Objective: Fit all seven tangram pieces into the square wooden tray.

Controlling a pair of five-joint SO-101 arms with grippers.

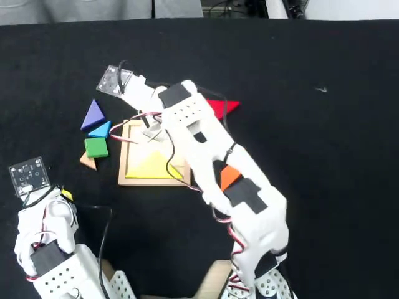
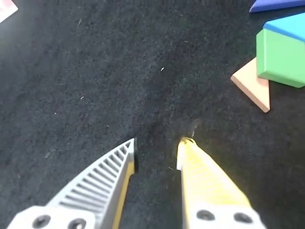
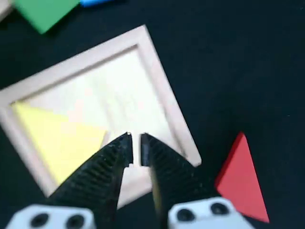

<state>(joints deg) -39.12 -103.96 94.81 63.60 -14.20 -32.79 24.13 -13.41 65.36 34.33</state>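
The square wooden tray (image 1: 123, 156) lies left of the table's middle with a yellow triangle (image 1: 151, 166) in its near part. My right gripper (image 3: 136, 142) hovers over the bare half of the tray (image 3: 157, 71), beside the yellow triangle (image 3: 62, 138), its fingers nearly together with nothing between them. A red triangle (image 1: 222, 107) lies on the cloth just outside the tray's far right corner. Left of the tray are a purple triangle (image 1: 93, 115), a blue piece (image 1: 100, 129), a green square (image 1: 96, 147) and a tan triangle (image 1: 87, 161). My left gripper (image 2: 157, 148) is open over bare cloth, apart from them.
The black cloth covers the whole table, with wide free room to the right and at the back. The right arm's white body (image 1: 206, 143) spans from the near edge to over the tray's right side. The left arm's base (image 1: 50, 255) stands at the near left corner.
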